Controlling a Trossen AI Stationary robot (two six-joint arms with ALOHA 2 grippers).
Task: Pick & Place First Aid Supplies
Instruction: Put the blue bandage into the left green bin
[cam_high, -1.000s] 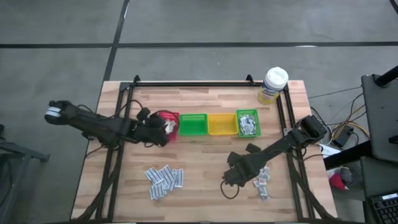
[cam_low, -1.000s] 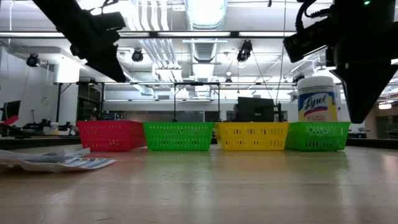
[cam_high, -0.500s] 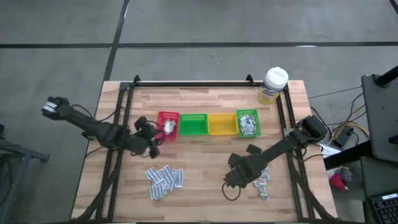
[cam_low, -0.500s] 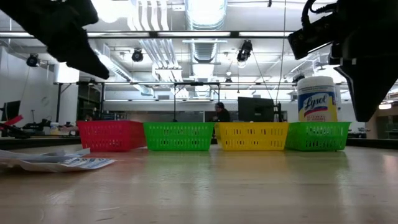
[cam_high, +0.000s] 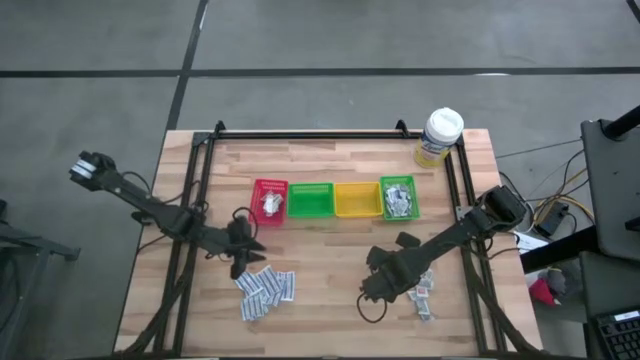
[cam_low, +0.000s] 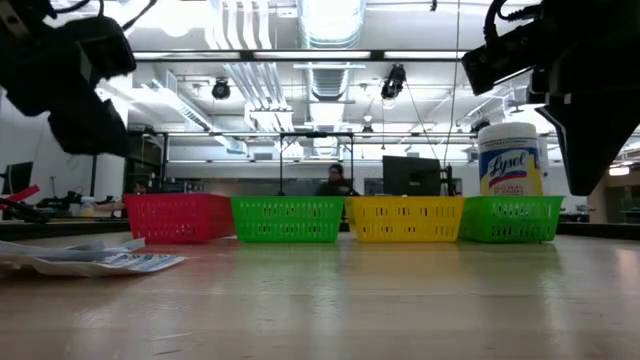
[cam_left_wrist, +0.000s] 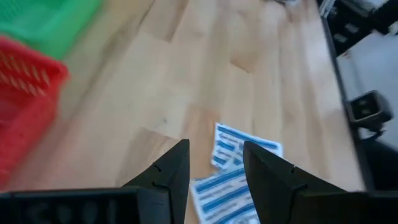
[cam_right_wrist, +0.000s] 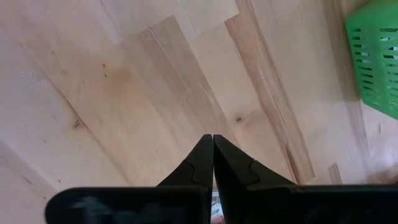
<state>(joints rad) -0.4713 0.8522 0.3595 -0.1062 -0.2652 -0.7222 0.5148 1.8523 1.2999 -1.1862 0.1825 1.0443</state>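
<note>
The sachets (cam_left_wrist: 231, 163) are tiny flat white packs with blue stripes (loosely piled on the desk (cam_high: 330, 265)), lying just under the released, empty left claw (cam_left_wrist: 214, 163).

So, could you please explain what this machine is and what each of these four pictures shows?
It is a robot with two dark arms at a wooden table, each ending in a two-finger gripper. One camera looks down from above, one sits at table height, and one rides on each wrist. A red bin, two green bins and a yellow bin stand in a row, with a wipes tub behind. The left gripper hangs open and empty over white-blue sachets. The right gripper is shut, holding nothing, beside more sachets.
</note>
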